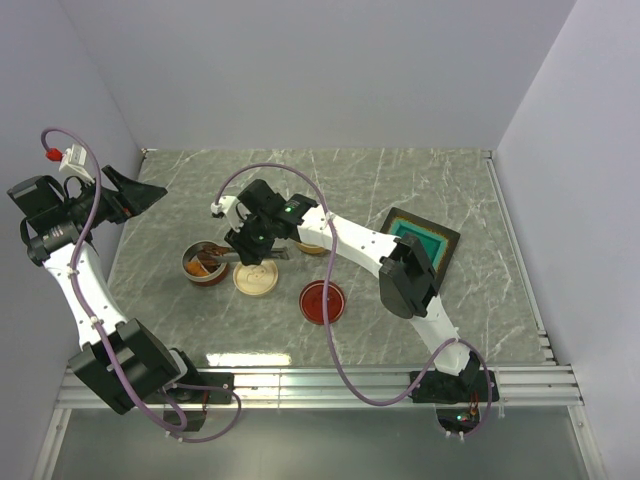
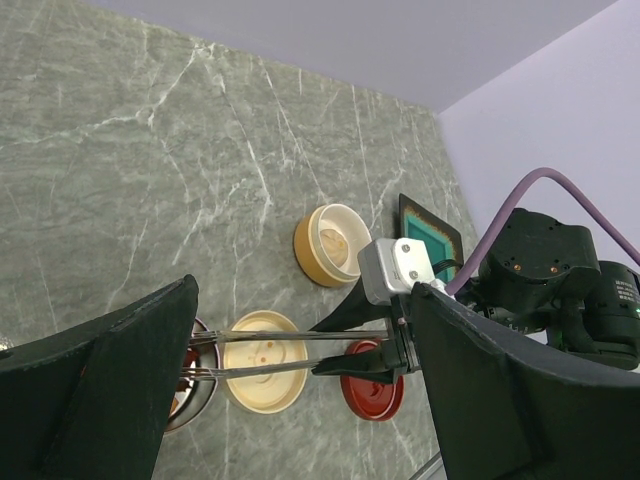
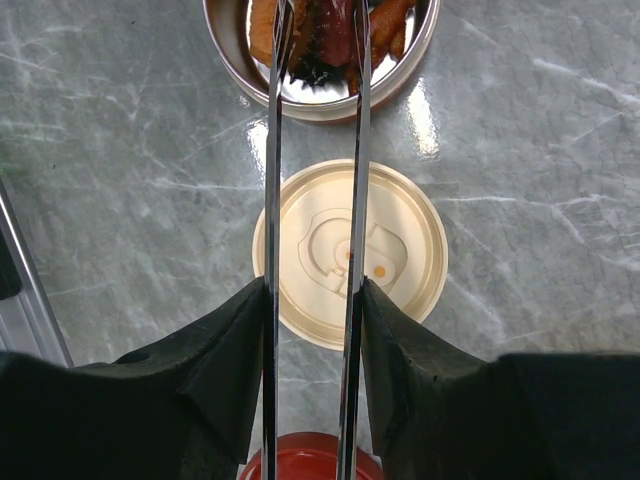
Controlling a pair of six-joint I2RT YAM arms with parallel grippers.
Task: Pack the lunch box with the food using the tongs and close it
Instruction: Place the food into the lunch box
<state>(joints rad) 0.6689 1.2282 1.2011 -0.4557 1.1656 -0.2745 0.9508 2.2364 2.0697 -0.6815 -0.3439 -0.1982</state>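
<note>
Grey-green veined marble makes up the surface (image 1: pixel 400 190), closed in by pale lilac walls. Nearest to the arm bases lies a red lid (image 1: pixel 323 302), flat on the marble. Just left of it and a little farther sits a cream lid (image 1: pixel 256 279), also flat. The right arm (image 1: pixel 410 285) reaches from its base at the near right, folds at the elbow and stretches leftward across the middle, its wrist low over the cream lid. The right fingers (image 3: pixel 230 350) pinch the tongs (image 3: pixel 271 200) between them, one slender arm against each finger; the two arms run side by side with a gap between them. Their tips reach into a metal bowl (image 1: pixel 188 262) left of the cream lid, among the food (image 3: pixel 320 40), orange and brown pieces heaped inside. Farther back, partly hidden by the right arm, stands an ochre round container (image 2: pixel 310 262). At the right a dark square tray (image 1: pixel 428 226) with a teal inside lies well apart. The left arm (image 1: pixel 85 290) rises steeply at the far left, and the left fingers (image 2: pixel 110 380) are spread wide, holding nothing.
</note>
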